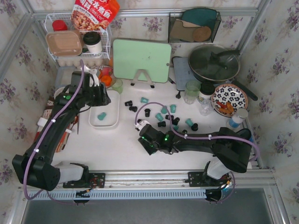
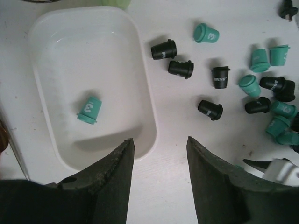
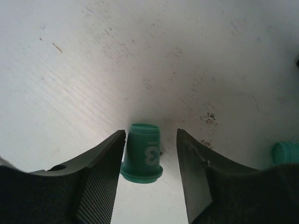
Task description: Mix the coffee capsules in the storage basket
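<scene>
Right pincer (image 3: 150, 140) straddles tapered, flanged teal capsule (image 3: 142, 151).

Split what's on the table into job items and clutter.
Job: storage basket, teal capsule inside it, loose teal and black capsules, teal capsule between the right fingers.
Clutter: cutting board, lidded pan, patterned plate, green cup.

**Teal capsule between the right hand's spread fingers**

The right hand (image 3: 150, 135) hangs low over the white tabletop (image 3: 140, 60), its jaws apart. A teal coffee capsule (image 3: 142, 154) marked "3" sits between the dark ribbed fingers (image 3: 100, 172), its flanged rim nearest the camera. It is just beside one finger, with a gap to the other. Scuffs and dark specks mark the tabletop. Another teal capsule (image 3: 286, 152) shows at the frame's edge.
</scene>
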### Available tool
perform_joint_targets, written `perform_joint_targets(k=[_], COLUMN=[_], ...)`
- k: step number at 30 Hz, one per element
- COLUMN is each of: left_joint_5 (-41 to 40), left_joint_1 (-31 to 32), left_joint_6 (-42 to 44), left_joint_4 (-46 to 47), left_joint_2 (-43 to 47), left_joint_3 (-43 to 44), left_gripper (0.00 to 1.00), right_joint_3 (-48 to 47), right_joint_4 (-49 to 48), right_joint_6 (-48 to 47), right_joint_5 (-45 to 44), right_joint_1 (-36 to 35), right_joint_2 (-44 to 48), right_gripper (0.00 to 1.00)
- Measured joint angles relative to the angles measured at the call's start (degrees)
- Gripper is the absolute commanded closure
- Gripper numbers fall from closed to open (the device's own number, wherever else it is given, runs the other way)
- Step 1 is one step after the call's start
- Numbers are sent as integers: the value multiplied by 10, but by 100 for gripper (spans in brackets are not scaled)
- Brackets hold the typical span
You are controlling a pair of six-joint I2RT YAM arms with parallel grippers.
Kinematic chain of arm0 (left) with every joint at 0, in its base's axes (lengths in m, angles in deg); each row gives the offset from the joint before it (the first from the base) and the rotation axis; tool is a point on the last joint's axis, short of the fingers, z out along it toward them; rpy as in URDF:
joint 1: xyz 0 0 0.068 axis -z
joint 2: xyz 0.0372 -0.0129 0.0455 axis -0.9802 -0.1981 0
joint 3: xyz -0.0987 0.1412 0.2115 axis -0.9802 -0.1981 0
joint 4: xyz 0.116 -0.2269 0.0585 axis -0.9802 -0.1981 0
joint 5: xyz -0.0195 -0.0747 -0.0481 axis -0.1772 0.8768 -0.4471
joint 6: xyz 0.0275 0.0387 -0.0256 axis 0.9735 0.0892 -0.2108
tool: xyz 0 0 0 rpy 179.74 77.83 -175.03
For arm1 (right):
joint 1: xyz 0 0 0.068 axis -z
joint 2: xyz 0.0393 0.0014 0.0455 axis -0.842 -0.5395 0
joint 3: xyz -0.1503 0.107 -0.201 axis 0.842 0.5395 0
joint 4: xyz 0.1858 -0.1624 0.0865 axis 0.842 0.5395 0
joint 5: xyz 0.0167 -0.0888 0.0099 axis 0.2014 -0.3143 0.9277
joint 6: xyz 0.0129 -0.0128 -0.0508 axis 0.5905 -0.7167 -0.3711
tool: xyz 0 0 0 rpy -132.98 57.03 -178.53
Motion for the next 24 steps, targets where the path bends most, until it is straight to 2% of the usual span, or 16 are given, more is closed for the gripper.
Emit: perform_joint_targets(k=[6,8,11,14,19,24], left_joint_5=[0,-1,-1,0,-1,15], left_joint_1=[12,12,14,16,29,67], left_joint_6=[0,0,0,0,3,33], left_joint_4=[0,0,0,3,16,45], left_joint_2=[17,18,19,21,24,28], left_joint_3=[0,0,0,-3,-13,-36], left_gripper=[48,47,47,47,46,46], right_joint_3=[-9,-15,-22,-24,-19,-5], right_joint_4=[4,9,13,15,16,-5], right_joint_6=[0,1,1,1,3,3], right_joint_5=[11,13,14,13,12,14], right_joint_1=[0,0,0,0,3,12], right_joint_2=[-27,-36,-44,-45,-21,52], right_gripper=[51,57,72,97,100,100])
